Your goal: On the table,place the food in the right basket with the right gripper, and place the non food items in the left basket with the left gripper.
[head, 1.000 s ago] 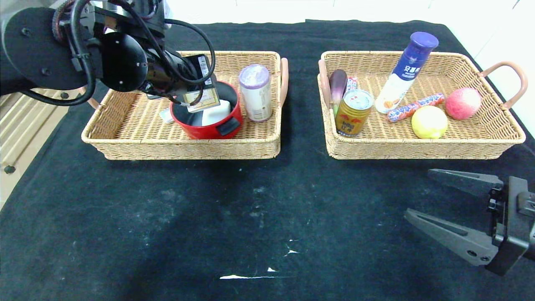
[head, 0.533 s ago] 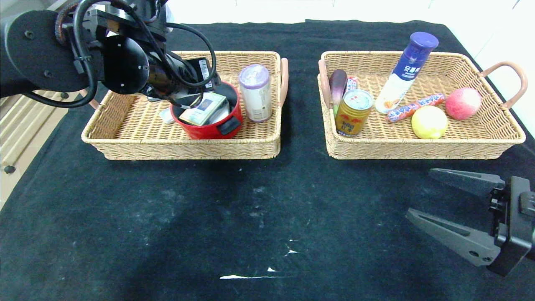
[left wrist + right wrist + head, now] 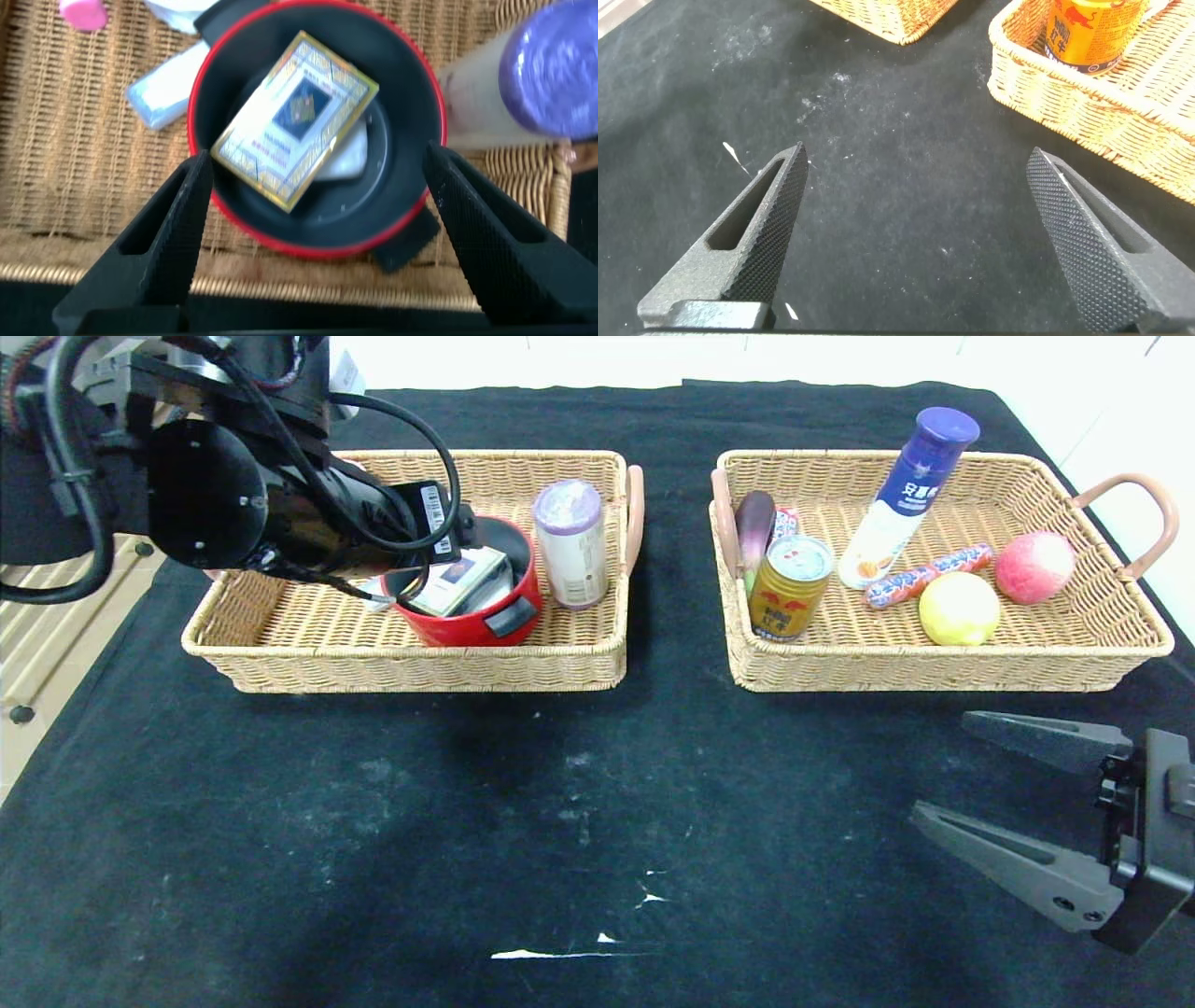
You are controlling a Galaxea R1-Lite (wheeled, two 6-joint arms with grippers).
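Observation:
The left basket [image 3: 411, 665] holds the red pot [image 3: 476, 618], and the cream card box [image 3: 462, 581] lies tilted inside it on the white block [image 3: 353, 157]. My left gripper [image 3: 318, 157] hangs open above the pot, touching nothing, with one finger on each side of the rim. The right basket [image 3: 934, 667] contains the lemon [image 3: 959, 609], the gold can [image 3: 789, 586] and the leaning white-and-blue bottle [image 3: 910, 495]. My right gripper [image 3: 941, 765] stands open and empty over the table [image 3: 560, 821], in front of the right basket.
A purple-lidded cylinder [image 3: 571, 543] stands in the left basket beside the pot, and a white packet [image 3: 163, 86] lies to the left of the pot. An aubergine [image 3: 754, 527], a wrapped sausage [image 3: 924, 576] and a pink apple [image 3: 1034, 567] also lie in the right basket.
My left gripper let go of the card box, which dropped into the red pot. Its fingers spread wider and the arm drew back to the left. The right arm stayed still.

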